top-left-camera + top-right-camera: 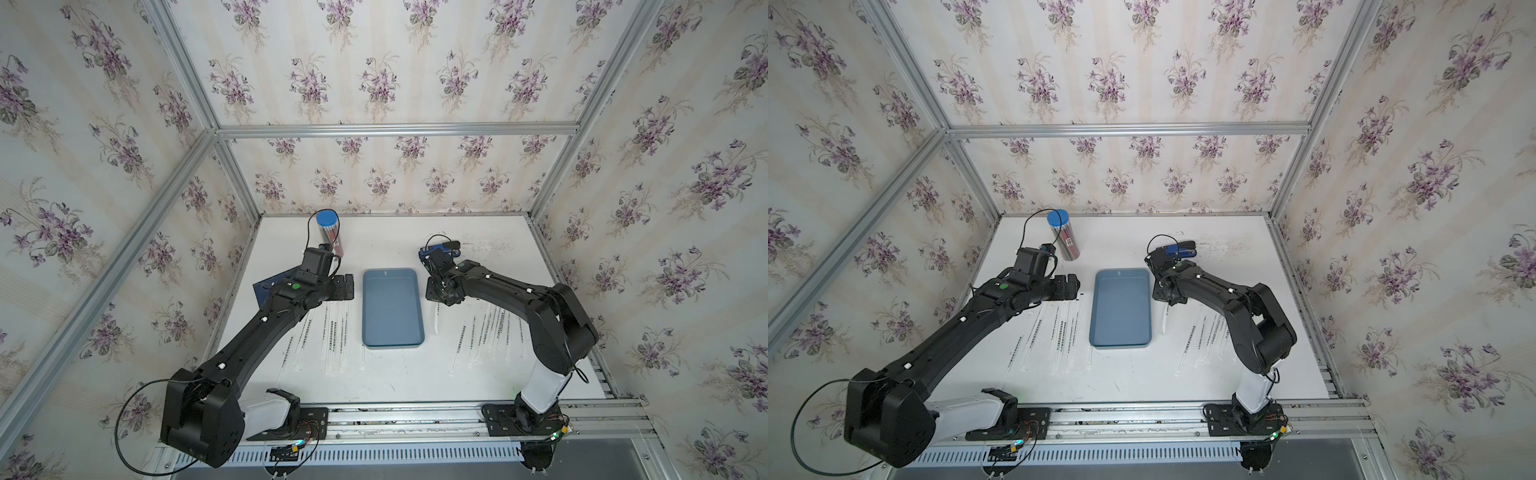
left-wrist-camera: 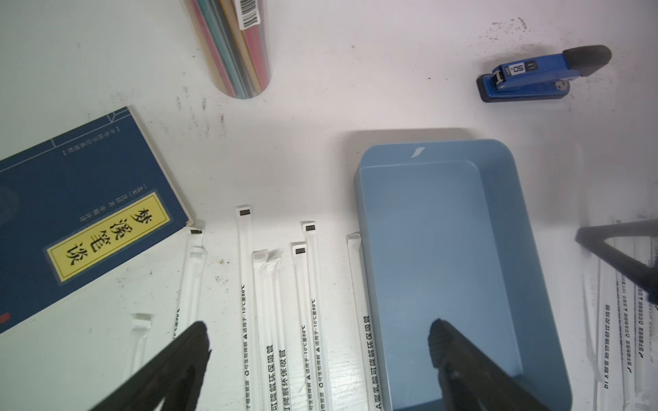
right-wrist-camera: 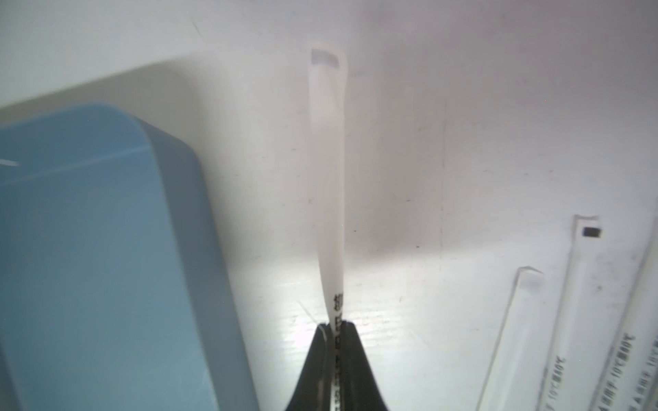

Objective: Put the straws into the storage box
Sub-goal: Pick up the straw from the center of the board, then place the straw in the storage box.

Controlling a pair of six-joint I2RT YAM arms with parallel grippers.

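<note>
Lying flat on the white table (image 1: 399,382) and showing a yellow label with black characters: a navy book (image 2: 89,213). Sitting just past the book's far corner: a clear blue-capped tube (image 1: 330,235) holding coloured pencils and carrying a barcode sticker. Resting well apart from the book, across the table: a blue stapler (image 2: 534,80) with a black-tipped handle. Rising behind the book: violet-flowered wallpaper (image 1: 374,83) on an aluminium frame (image 1: 395,129).

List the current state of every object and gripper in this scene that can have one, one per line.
storage box: empty, no straws inside.
right gripper: shut on a straw.
gripped straw: outside the box, beside its rim.
left gripper: open, holding nothing.
other straws: lying flat on both sides of the box.
pencil tube: blue cap on.
stapler: closed.
book: closed, lying flat.
</note>
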